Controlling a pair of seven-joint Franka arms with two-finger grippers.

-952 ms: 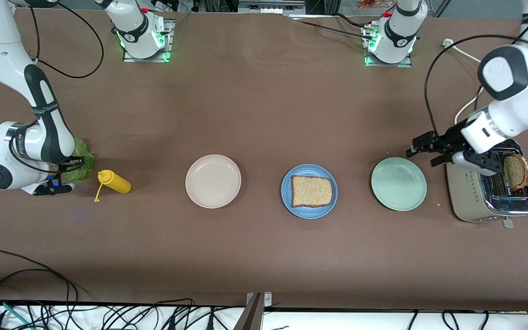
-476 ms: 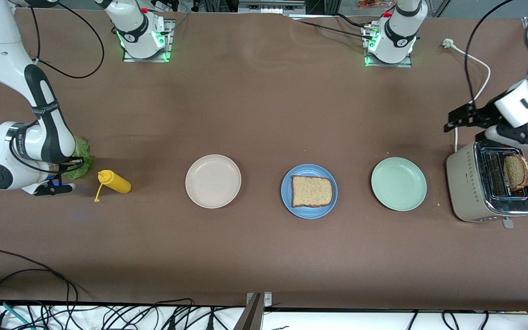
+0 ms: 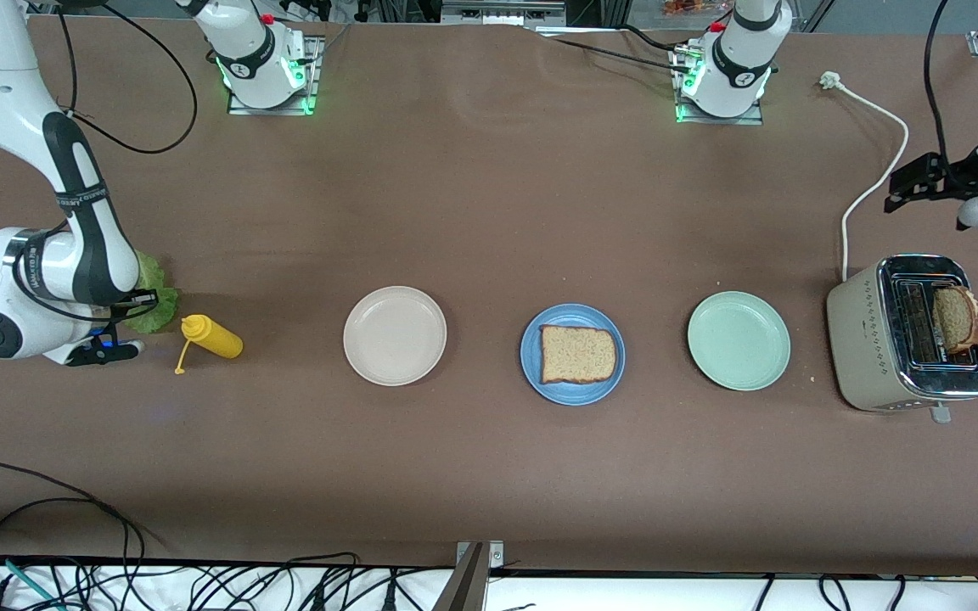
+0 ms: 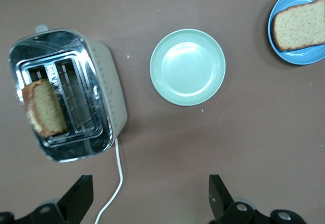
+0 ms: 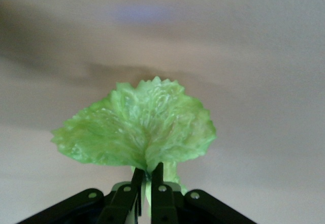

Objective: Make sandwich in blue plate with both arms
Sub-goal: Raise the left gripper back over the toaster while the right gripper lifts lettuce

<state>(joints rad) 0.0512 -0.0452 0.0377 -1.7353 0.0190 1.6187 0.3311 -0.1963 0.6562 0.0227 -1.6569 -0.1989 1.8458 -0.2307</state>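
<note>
The blue plate (image 3: 531, 356) sits mid-table with one brown bread slice (image 3: 578, 353) on it; both also show in the left wrist view, the plate (image 4: 304, 57) and the slice (image 4: 297, 26). A second slice (image 3: 956, 318) stands in the toaster (image 3: 871, 348) at the left arm's end. My right gripper (image 5: 147, 176) is shut on the stem of the green lettuce leaf (image 5: 137, 130). In the front view the arm covers most of the leaf (image 3: 154, 299). My left gripper (image 4: 151, 196) is open and empty, high over the table beside the toaster (image 4: 109, 97).
A yellow squeeze bottle (image 3: 210, 335) lies beside the lettuce. A beige-white plate (image 3: 395, 335) and a pale mint-green plate (image 3: 739, 340) flank the blue plate. The toaster's white cord (image 3: 875, 182) runs toward the left arm's base.
The left arm has risen off the toaster and drawn back toward the table's end, leaving the slice in the slot. The right arm shifted slightly with the lettuce.
</note>
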